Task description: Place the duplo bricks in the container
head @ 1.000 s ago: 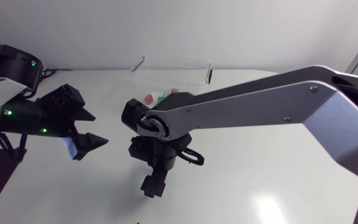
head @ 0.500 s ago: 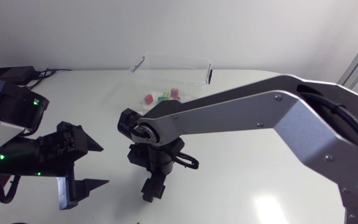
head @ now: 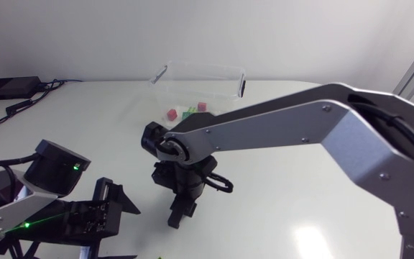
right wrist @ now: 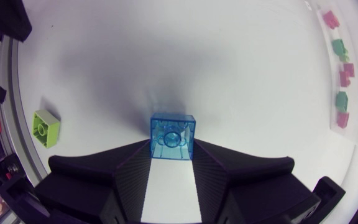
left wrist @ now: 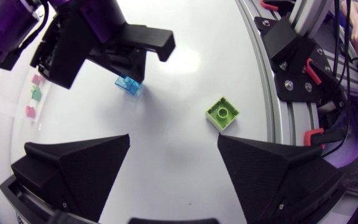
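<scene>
My right gripper [right wrist: 173, 163] is shut on a translucent blue brick [right wrist: 173, 137] that rests on the white table, one finger against each side. In the head view this gripper [head: 179, 214] points down at mid-table and hides the brick. The left wrist view shows the blue brick [left wrist: 129, 86] under the right gripper's fingers [left wrist: 114, 59]. My left gripper [left wrist: 173, 149] is open near the table's front edge, with a lime green brick [left wrist: 222, 115] lying ahead of its fingers, untouched. The clear container [head: 232, 73] stands at the back, holding a few small pink and green bricks [head: 187, 111].
The lime green brick [right wrist: 45, 127] lies close to the table's front edge, beside a metal frame rail [left wrist: 291, 93]. White tabletop lies between the grippers and the container. My left gripper [head: 117, 226] is at the lower left of the head view.
My right gripper's fingers have come together on the blue brick. My left arm has swung down toward the table's front edge, its gripper staying open.
</scene>
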Controlling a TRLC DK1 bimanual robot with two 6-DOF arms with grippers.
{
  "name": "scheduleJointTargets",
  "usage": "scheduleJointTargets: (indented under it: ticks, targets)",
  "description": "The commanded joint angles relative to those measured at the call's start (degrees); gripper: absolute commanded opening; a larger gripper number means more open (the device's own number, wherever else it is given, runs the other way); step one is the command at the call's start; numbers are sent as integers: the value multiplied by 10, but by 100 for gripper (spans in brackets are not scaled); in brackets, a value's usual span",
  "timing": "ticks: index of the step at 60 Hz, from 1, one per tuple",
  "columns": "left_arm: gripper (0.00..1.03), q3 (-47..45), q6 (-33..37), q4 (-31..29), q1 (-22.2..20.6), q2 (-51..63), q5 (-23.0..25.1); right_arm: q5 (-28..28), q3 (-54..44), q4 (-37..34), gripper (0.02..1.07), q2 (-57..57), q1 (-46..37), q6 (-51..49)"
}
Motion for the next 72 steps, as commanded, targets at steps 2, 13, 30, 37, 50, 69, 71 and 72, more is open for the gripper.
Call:
scheduleJointTargets:
  ticks: [2, 13, 30, 37, 50, 69, 71, 72]
  targets:
    - [99, -24, 30, 16, -20, -5, 11, 3, -21, 8, 31, -56, -32, 23]
    - [99, -32, 33, 41, -63, 13, 11, -5, -43, 15, 31, -119, -68, 36]
    - [99, -13, 112, 42, -80, 92, 25, -46, -83, 21, 31, -192, -95, 37]
    - [99, 13, 140, 34, -85, 142, 30, -58, -103, 27, 32, -214, -106, 33]
    - [98, 47, 155, 33, -110, 194, 30, -73, -115, 24, 32, -237, -131, 16]
    - [85, 46, 168, 34, -130, 240, 30, -97, -33, 14, 32, -265, -208, 5]
    - [82, 46, 168, 34, -133, 243, 30, -99, -17, 13, 32, -265, -218, 4]
    - [81, 46, 168, 35, -134, 245, 30, -101, -11, 13, 32, -265, -223, 4]
